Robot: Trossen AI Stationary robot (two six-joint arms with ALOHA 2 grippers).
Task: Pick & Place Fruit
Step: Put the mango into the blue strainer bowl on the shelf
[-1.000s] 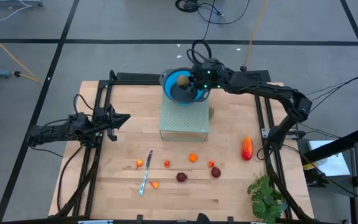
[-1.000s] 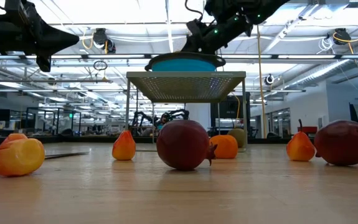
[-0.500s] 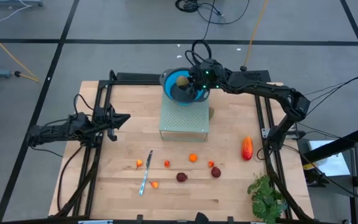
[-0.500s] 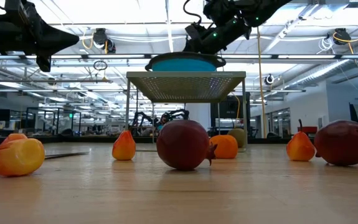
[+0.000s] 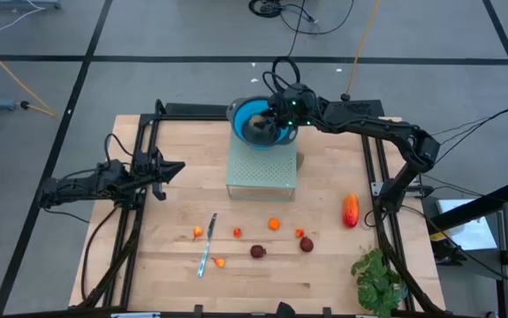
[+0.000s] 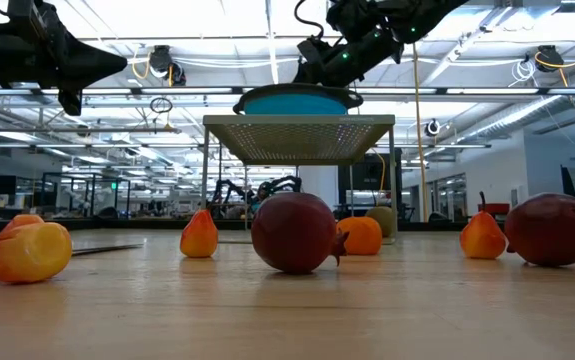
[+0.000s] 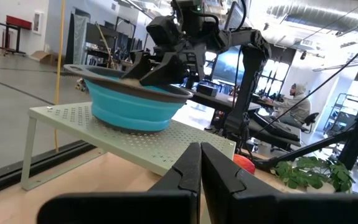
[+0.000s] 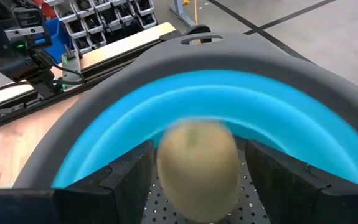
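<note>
Blue bowl (image 6: 297,100) atop perforated metal stand (image 6: 298,130); right gripper (image 6: 319,62) hangs just above bowl rim, finger state hidden. Left arm (image 6: 37,50) upper left, well apart. On wooden table (image 6: 287,310): maroon ball (image 6: 294,232) centre front, second maroon ball (image 6: 552,229) at right, yellow-orange piece (image 6: 29,250) at left (knife tip (image 6: 107,249) just behind it), small orange-red pieces (image 6: 199,235) between.

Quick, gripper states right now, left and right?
Left gripper: shut, empty, waiting left of the rack.
Right gripper: open over the blue bowl, olive-brown fruit between its fingers.
</note>
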